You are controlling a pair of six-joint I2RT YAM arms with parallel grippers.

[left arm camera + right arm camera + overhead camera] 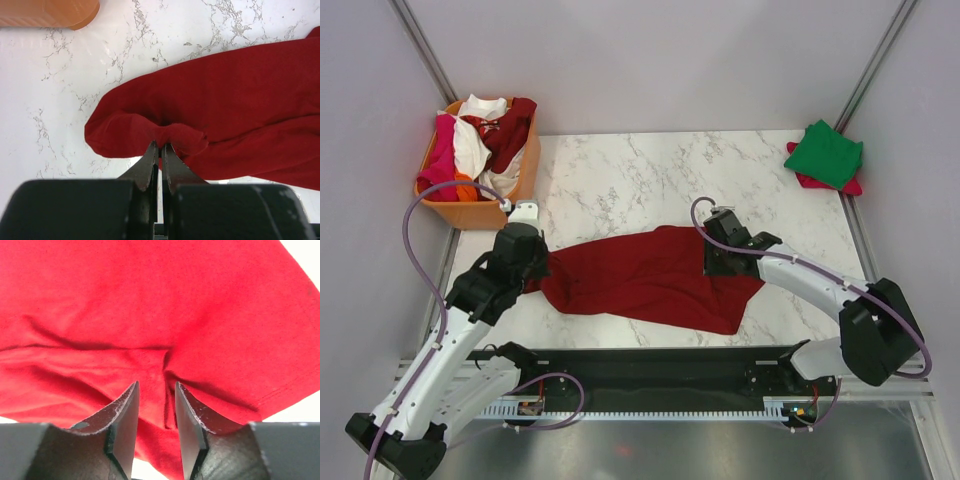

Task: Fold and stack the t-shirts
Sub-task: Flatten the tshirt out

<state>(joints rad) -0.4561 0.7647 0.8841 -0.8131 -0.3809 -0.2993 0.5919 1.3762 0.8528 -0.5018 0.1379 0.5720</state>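
Note:
A dark red t-shirt (650,280) lies stretched out and rumpled across the middle of the marble table (620,175). My left gripper (542,268) is at its left end, shut on a pinched fold of the shirt (240,95); the jaws (161,145) are nearly together with cloth between the tips. My right gripper (713,262) is low over the shirt's right part. In the right wrist view its jaws (156,387) stand apart over a crease in the cloth (150,300). A folded green t-shirt (825,152) lies on a folded pink-red one (850,187) at the far right corner.
An orange plastic basket (470,212) stands at the far left, with white (475,140), dark red (510,130), pink-red (440,150) and orange (465,190) shirts in it. Its corner shows in the left wrist view (45,12). Walls enclose the table on both sides and at the back.

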